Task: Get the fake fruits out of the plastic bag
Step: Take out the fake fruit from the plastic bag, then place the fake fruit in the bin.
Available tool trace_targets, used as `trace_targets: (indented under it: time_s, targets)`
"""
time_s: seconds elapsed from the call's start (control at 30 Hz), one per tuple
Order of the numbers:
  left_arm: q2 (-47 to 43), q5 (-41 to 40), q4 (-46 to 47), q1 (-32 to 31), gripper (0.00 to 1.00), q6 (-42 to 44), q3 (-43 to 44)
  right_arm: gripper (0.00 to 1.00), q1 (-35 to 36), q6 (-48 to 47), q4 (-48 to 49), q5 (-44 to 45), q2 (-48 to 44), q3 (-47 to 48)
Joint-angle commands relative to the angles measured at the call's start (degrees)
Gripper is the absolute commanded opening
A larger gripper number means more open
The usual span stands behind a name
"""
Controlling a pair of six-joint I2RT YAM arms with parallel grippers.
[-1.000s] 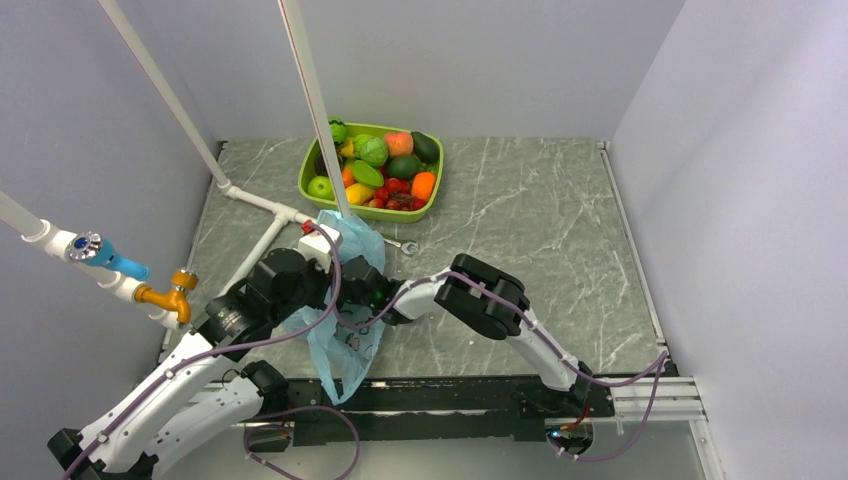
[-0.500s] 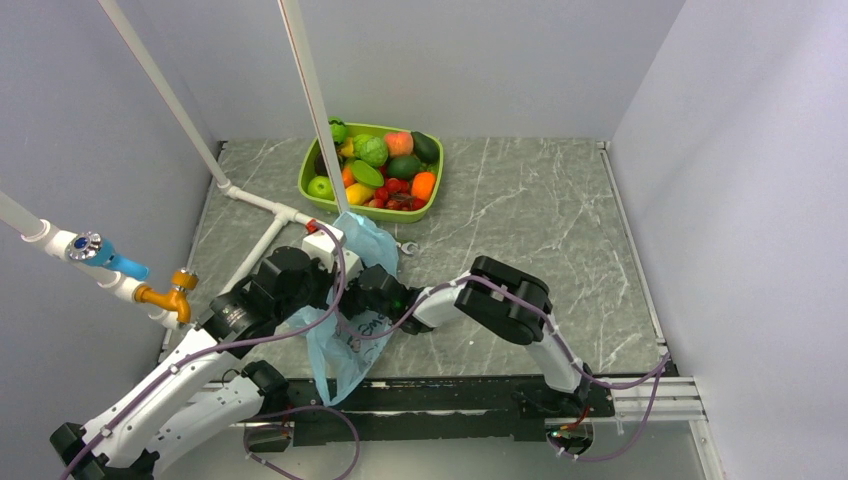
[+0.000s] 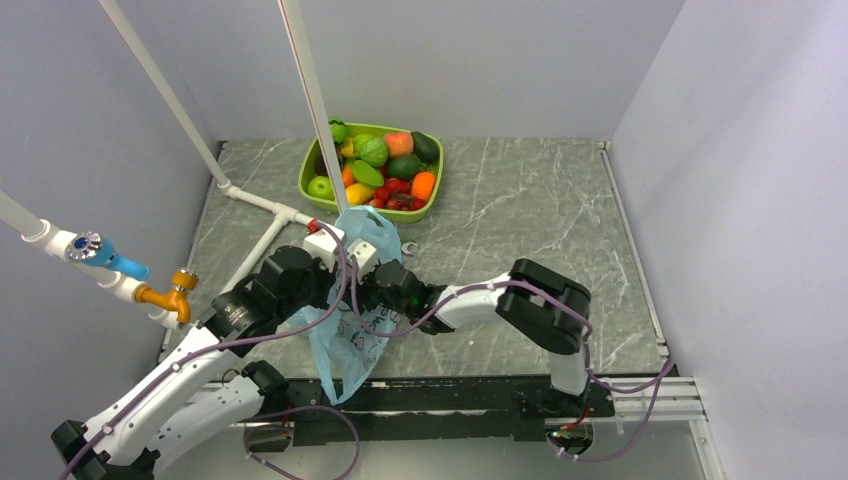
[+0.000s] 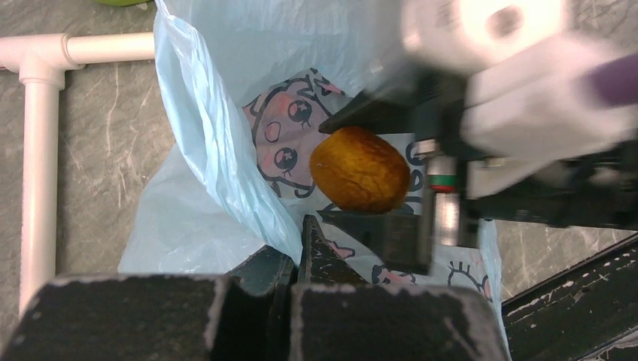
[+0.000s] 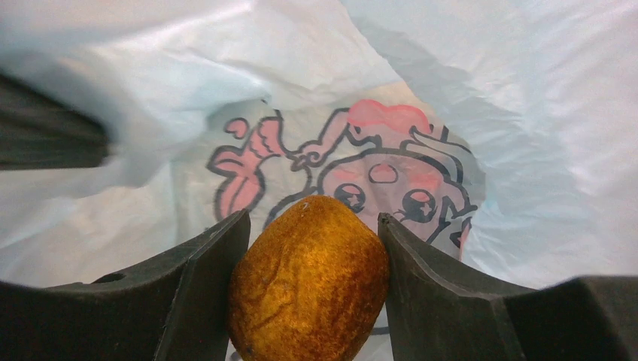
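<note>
The light blue plastic bag [image 3: 345, 335], printed with cartoon drawings, hangs lifted over the table's near left. My left gripper [image 4: 299, 244] is shut on a fold of the bag's rim [image 4: 226, 173] and holds the mouth up. My right gripper [image 5: 312, 216] reaches into the bag's mouth, its two fingers closed on a brown kiwi-like fake fruit [image 5: 308, 282]. In the left wrist view the same fruit [image 4: 360, 169] sits between the right fingers [image 4: 376, 229], above the bag's printed inside. Any other fruits in the bag are hidden.
A lime-green tray [image 3: 304, 183] heaped with toy fruits stands at the back, just beyond the bag. White pipes [image 3: 262, 203] run along the left, with an orange and blue tap [image 3: 160, 293]. A small metal piece [image 3: 408, 246] lies just right of the bag's upper part.
The right gripper's jaws have narrowed. The right arm's elbow has swung to the right while its gripper stays at the bag's mouth. The bag's top has shifted slightly toward the tray.
</note>
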Motion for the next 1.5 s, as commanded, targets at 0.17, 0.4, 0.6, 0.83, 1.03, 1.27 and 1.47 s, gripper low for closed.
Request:
trace_targets:
  time_s: [0.17, 0.4, 0.6, 0.83, 1.03, 1.27, 1.47]
  targets:
    - [-0.5, -4.2, 0.1, -0.3, 0.0, -1.2, 1.5, 0.12, 0.6, 9.0, 4.0, -8.4, -12.2, -8.2]
    - [0.3, -4.7, -0.3, -0.2, 0.0, -1.3, 1.9, 0.0, 0.5, 11.5, 2.2, -6.5, -26.9, -13.6]
    - [0.2, -4.9, -0.2, -0.2, 0.0, -1.2, 1.9, 0.0, 0.3, 10.4, -2.0, -2.6, -38.1, -15.1]
    - [-0.7, -7.5, -0.9, -0.2, 0.0, -1.9, 2.1, 0.0, -0.5, 6.3, -8.4, 8.6, -48.5, -15.9]
    - [-2.6, -11.0, -1.7, -0.1, 0.0, -2.9, 2.1, 0.0, -10.1, 11.6, -11.9, 10.6, -50.6, -19.5]
    - [-3.2, -11.6, -1.9, -0.1, 0.0, -3.1, 2.1, 0.0, -23.9, 25.6, -14.5, 1.2, -44.0, -23.1]
    - [-2.8, -11.2, -1.9, -0.2, 0.0, -2.9, 2.1, 0.0, -28.6, 25.5, -17.1, -2.6, -34.8, -18.4]
